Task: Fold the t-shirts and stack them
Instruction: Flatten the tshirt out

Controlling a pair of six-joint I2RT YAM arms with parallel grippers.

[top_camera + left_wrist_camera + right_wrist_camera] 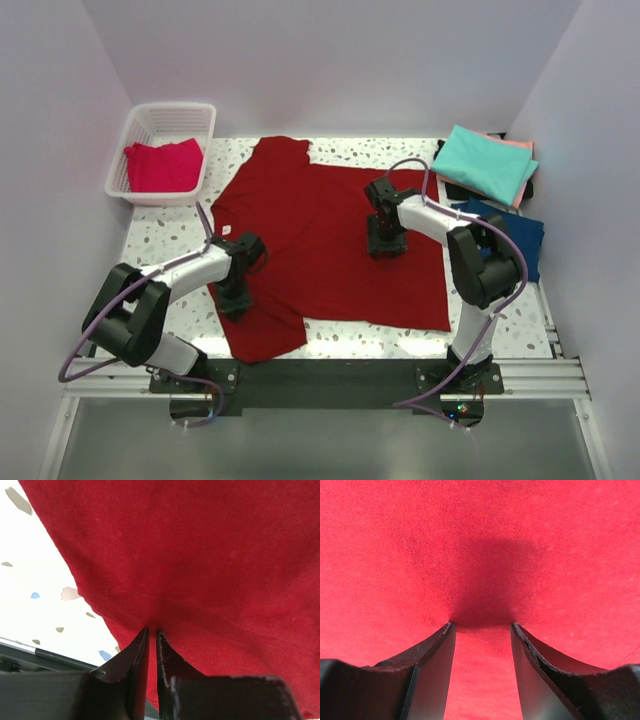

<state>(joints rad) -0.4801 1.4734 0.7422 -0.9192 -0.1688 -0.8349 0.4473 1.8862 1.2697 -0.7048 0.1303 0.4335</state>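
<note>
big dark red soft cloth t-shirt spread flat on the speckled white table, left gripper nearly closed, pinching the shirt's edge, right gripper part open, tips on the cloth, holding nothing

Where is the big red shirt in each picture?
Top view: big red shirt spread across the middle.
Left wrist view: fills top and right, pinched by the left fingers.
Right wrist view: fills everything behind the open right fingers.
Shared landmark: speckled table, top and left wrist only.
</note>
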